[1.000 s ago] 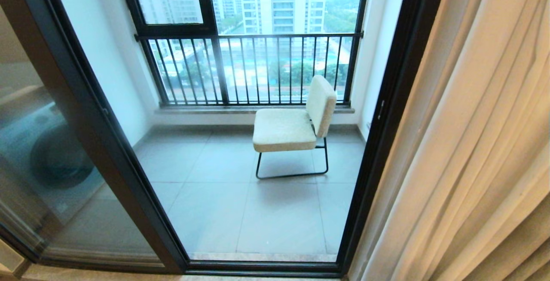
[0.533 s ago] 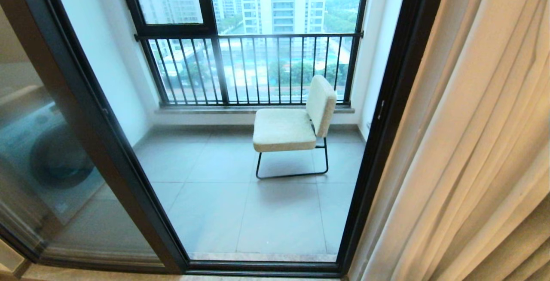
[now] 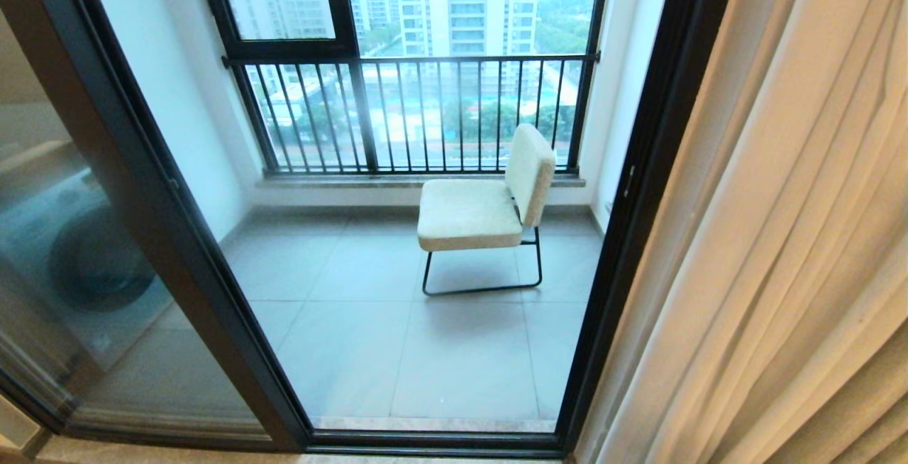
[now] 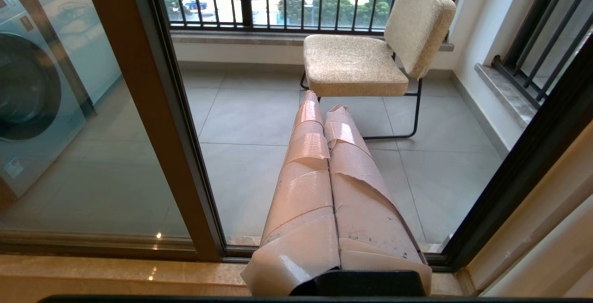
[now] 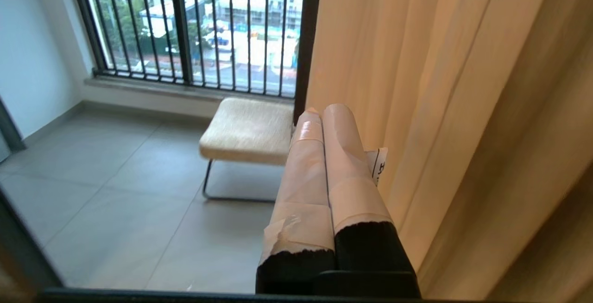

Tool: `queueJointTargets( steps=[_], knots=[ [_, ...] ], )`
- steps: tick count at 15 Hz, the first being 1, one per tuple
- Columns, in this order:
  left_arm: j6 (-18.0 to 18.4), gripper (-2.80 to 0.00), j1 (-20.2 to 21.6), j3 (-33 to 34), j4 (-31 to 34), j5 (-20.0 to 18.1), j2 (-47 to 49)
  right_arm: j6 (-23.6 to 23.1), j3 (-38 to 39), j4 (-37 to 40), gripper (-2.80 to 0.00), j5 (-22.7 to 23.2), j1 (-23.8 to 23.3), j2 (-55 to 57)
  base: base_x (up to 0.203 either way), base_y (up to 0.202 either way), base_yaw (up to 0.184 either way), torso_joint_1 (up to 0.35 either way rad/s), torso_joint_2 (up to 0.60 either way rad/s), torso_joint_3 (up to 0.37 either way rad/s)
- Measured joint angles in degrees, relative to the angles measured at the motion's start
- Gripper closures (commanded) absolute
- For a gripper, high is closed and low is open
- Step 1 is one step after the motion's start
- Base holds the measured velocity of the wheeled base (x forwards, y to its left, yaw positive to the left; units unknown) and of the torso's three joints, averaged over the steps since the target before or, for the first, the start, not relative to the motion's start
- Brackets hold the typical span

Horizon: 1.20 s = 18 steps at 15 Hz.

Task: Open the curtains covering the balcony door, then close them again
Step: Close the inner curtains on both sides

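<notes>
The curtains (image 3: 780, 237) hang gathered in beige folds at the right, leaving the glass uncovered. The balcony door (image 3: 177, 237) stands in a dark frame, and the tiled balcony shows through its pane. Neither arm appears in the head view. In the right wrist view my right gripper (image 5: 324, 110) is shut, its taped fingers pressed together with nothing between them, close beside the curtains' (image 5: 440, 108) edge. My left gripper (image 4: 324, 104) is also shut and empty, pointing through the doorway toward the chair, with the curtains (image 4: 546, 229) off to its side.
A cream chair (image 3: 482, 201) on thin black legs stands on the balcony beyond the doorway, in front of a dark railing (image 3: 411, 113). A washing machine (image 4: 28, 94) shows behind the left pane. A small white tag (image 5: 379, 164) sits by the right fingers.
</notes>
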Motion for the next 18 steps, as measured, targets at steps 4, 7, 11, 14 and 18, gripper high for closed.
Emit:
queueJointTargets(
  steps=[4,7,11,14,18],
  knots=[
    [0.0,0.0,0.0,0.0,-0.01,0.0,0.0,-3.87,-5.51,-0.32,-2.8,0.0,-0.15,5.56,0.0,0.0,0.0,0.0,0.0,0.0],
    [0.0,0.0,0.0,0.0,-0.01,0.04,0.0,-5.51,-7.27,-0.22,-2.8,-2.82,-0.15,7.42,0.0,0.0,0.0,0.0,0.0,0.0],
    [0.02,0.0,0.02,0.0,0.0,0.02,0.0,-6.74,-9.21,-0.5,-2.8,-9.19,-1.13,9.77,0.0,0.0,0.0,0.0,0.0,0.0],
    [0.0,0.0,0.0,0.0,-0.02,0.02,0.0,-6.78,-11.23,-0.74,-2.8,-11.82,-1.82,12.12,0.0,0.0,0.0,0.0,0.0,0.0],
    [0.02,0.0,-0.02,0.0,0.0,0.02,0.0,-6.65,-14.11,-3.23,-2.8,-12.08,-1.93,16.38,0.0,0.0,0.0,0.0,0.0,0.0]
  ],
)
